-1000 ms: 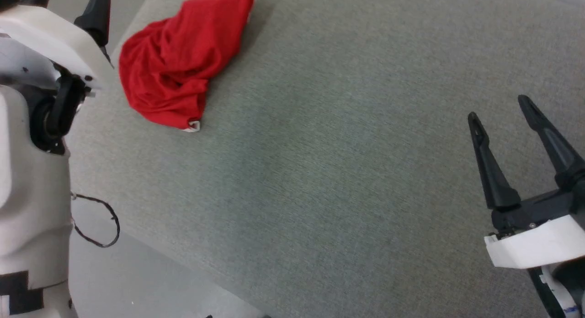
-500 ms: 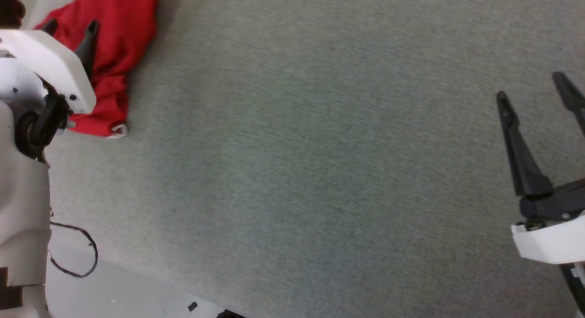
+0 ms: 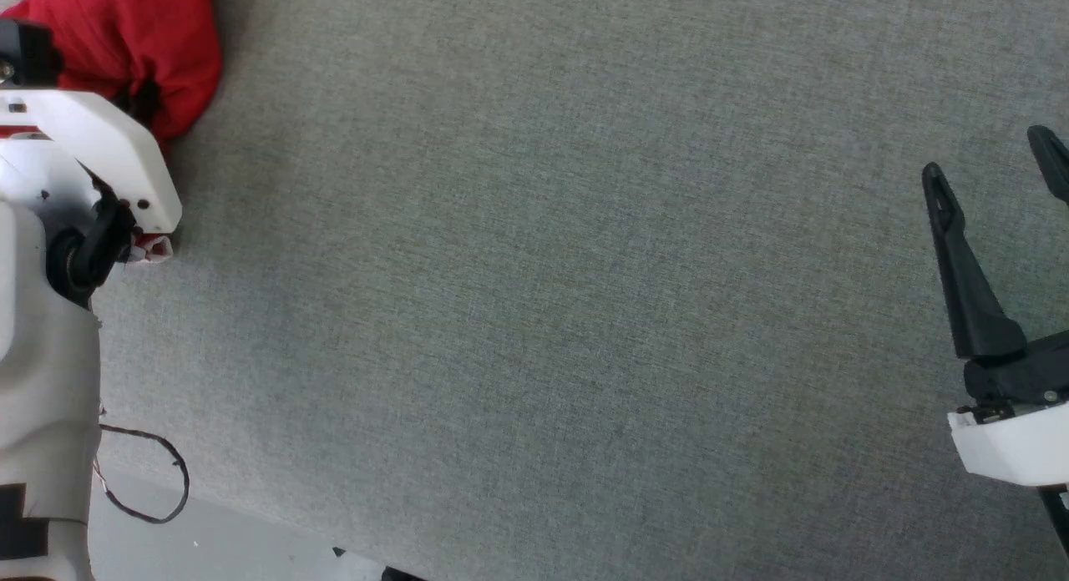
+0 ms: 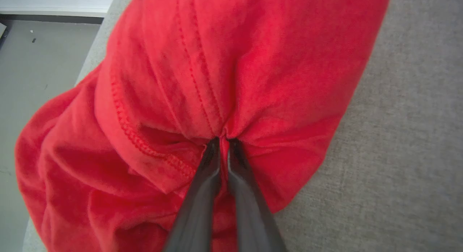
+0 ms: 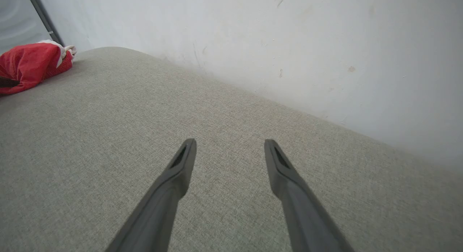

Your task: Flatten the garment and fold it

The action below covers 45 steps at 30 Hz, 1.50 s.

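Observation:
The garment [image 3: 125,38] is a crumpled red heap at the far left corner of the grey surface, with a bit of white trim [image 3: 157,247] peeking out under my left wrist housing. In the left wrist view my left gripper [image 4: 223,141] is shut on a pinched fold of the garment [image 4: 235,63] beside a stitched seam. My right gripper [image 3: 988,155] hovers open at the right, far from the cloth, nothing between its fingers. The right wrist view shows that right gripper [image 5: 230,142] open above bare surface, with the garment [image 5: 29,65] far off at the upper left.
The grey fabric surface [image 3: 543,272] stretches wide between the two arms. Its front edge and pale floor [image 3: 250,556] show at the lower left, with a loose black cable loop [image 3: 159,481]. A white wall [image 5: 289,45] borders the far side.
The head camera has turned, shifting the garment to the top left corner. My left gripper has come down onto the garment and closed on a fold. The right gripper stays open.

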{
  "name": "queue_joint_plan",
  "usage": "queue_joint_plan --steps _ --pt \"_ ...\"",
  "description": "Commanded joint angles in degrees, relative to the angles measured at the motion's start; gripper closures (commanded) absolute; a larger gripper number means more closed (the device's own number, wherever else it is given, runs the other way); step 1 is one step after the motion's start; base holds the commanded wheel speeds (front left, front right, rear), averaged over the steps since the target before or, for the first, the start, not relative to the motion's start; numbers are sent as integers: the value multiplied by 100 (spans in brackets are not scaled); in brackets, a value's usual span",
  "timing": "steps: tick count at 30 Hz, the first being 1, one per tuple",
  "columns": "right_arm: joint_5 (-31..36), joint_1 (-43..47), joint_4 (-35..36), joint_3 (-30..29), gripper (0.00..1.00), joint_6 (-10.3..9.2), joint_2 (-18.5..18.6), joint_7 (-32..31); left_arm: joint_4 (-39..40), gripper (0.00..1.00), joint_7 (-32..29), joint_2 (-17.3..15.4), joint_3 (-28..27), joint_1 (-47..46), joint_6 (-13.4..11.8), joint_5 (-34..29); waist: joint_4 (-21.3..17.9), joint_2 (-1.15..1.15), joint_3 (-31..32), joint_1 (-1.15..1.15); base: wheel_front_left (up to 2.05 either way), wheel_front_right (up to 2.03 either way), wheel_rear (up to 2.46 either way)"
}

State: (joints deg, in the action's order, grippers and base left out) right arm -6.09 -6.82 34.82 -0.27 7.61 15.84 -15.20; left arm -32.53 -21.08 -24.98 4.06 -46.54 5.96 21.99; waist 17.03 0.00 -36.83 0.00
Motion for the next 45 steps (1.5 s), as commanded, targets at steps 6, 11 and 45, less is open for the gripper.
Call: queue_joint_plan --steps 6,11,45 --pt "-88 -203 -185 162 0 -12 -139 169 -168 100 368 -210 -63 -115 -47 -55 -118 0 251 0 0 0 0" --pt "-111 -237 -481 240 0 -12 -368 410 -39 100 511 -438 -220 -190 -60 20 -300 0 628 0 0 0 0" --pt "-410 382 -1943 -96 0 -12 -1294 1635 2458 100 -1212 483 542 -1866 -383 976 -1426 0 3139 0 0 0 0"
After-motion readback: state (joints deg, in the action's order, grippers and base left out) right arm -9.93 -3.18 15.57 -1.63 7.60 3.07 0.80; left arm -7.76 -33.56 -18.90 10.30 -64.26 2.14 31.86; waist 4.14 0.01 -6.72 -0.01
